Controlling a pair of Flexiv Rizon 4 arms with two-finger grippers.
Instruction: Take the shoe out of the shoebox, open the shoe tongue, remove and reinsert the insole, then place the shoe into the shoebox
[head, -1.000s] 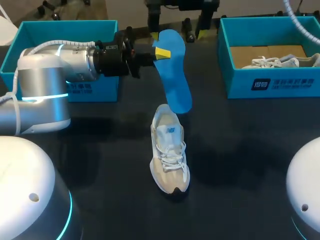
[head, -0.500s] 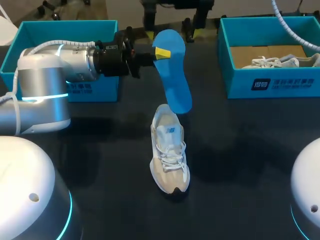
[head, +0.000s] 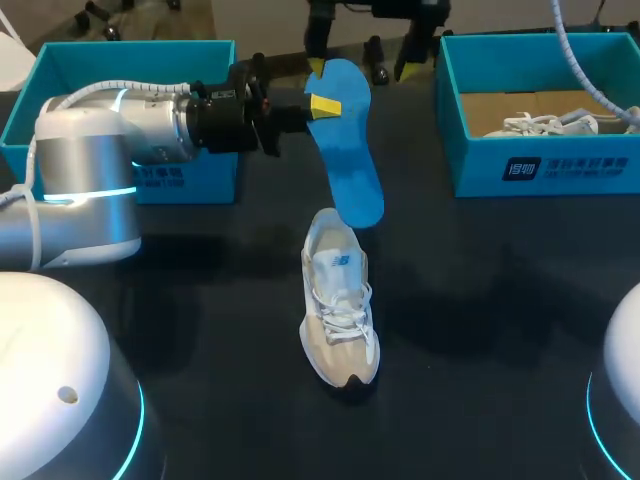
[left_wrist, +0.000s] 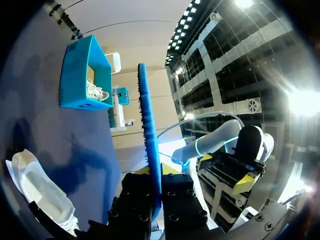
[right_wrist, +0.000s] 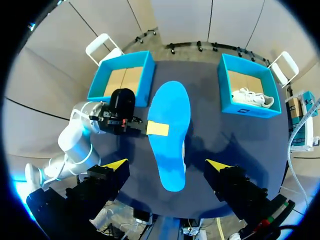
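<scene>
My left gripper (head: 322, 104) is shut on the toe end of a blue insole (head: 355, 160), which is held about level in the air with its heel end well above the shoe. In the left wrist view the insole (left_wrist: 148, 130) stands edge-on between the fingers. The white and beige shoe (head: 338, 305) lies on the dark table with its opening under the insole's tip. My right gripper (head: 360, 66) is open, high above the far middle of the table. It looks straight down on the insole (right_wrist: 170, 130), which hides most of the shoe there.
A teal shoebox (head: 130, 46) stands at the far left behind my left arm. At the far right, a second teal shoebox (head: 540, 168) holds another white shoe (head: 555, 122). Bare table lies in front of the shoe and on both sides of it.
My right gripper has drifted slightly, first left and then right, at the far edge. The left arm, the insole and the shoe have not moved.
</scene>
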